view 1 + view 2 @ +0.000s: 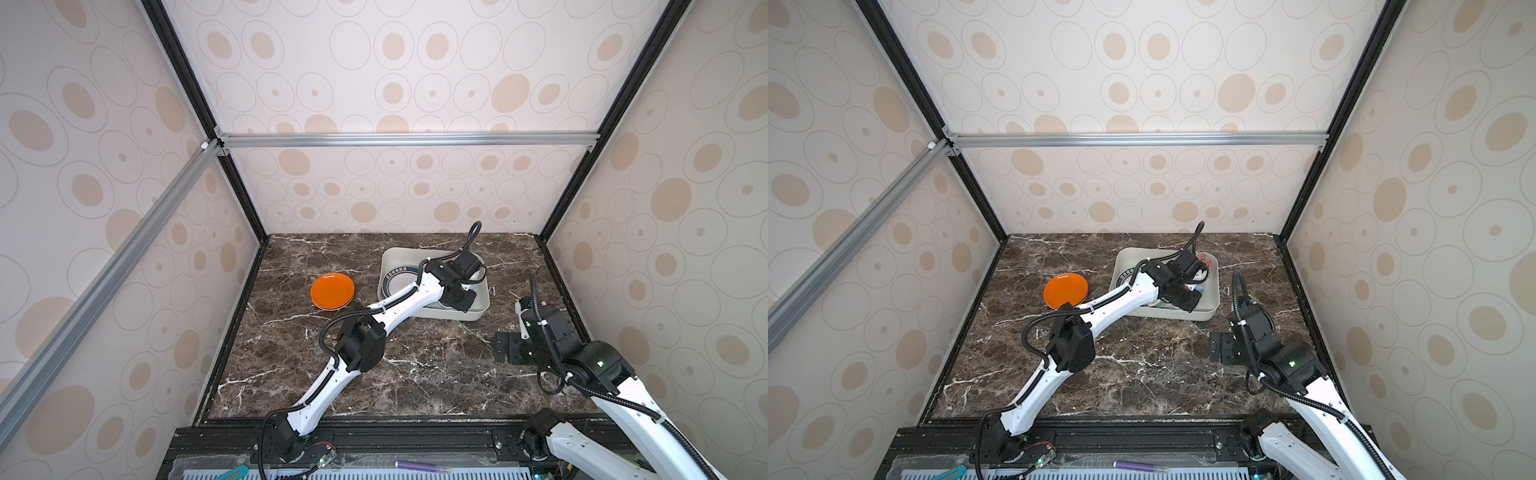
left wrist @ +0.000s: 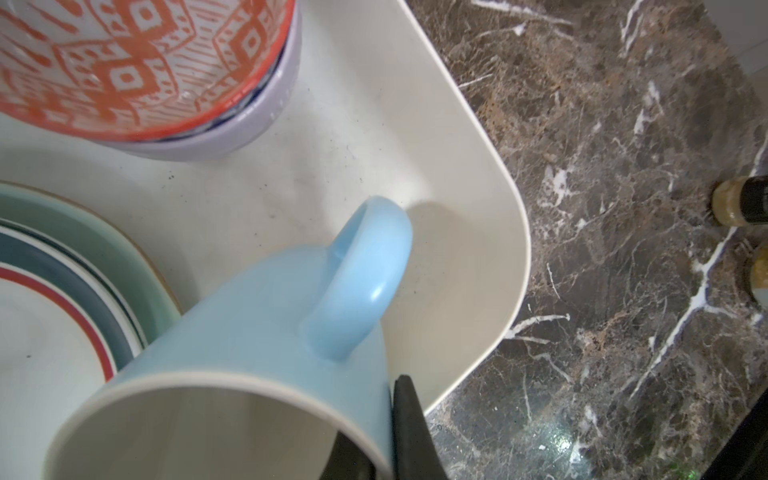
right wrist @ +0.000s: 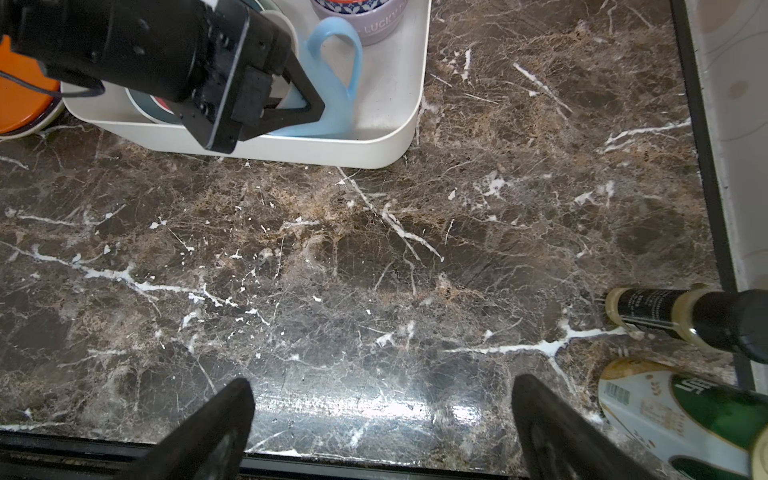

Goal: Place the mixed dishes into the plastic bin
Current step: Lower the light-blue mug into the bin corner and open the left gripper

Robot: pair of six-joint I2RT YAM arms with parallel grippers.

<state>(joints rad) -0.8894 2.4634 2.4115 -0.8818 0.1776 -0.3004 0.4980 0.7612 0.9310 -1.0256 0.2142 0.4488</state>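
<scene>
Plastic bin (image 1: pixel 469 314), white and shallow, is set right of centre towards the far side of a brown marble table (image 1: pixel 415 374). The left arm (image 1: pixel 407 300) is extended from the near left edge across to the bin. The left gripper (image 2: pixel 376 449) is positioned in the bin's near right corner, its jaws clamped on the wall of the blue mug (image 2: pixel 249 316), one finger inside and one outside. The right gripper (image 3: pixel 382 386) is held above bare marble at the near right, its jaws spread wide. An orange plate (image 1: pixel 332 291) is seen on the table left of the bin, apart from it. Inside the bin, plates are stacked on the left: a mint plate (image 2: pixel 83 232) under a white plate with blue and red rings (image 2: pixel 41 332). In the far right corner a red-white patterned bowl (image 2: pixel 124 70) is nested in a lilac bowl (image 2: pixel 257 124). The mug is tilted beside the plates; whether it rests on the bin floor cannot be told. A green and white can (image 3: pixel 685 415) and a black and gold bottle (image 3: pixel 665 311) are seen by the table's right edge.
</scene>
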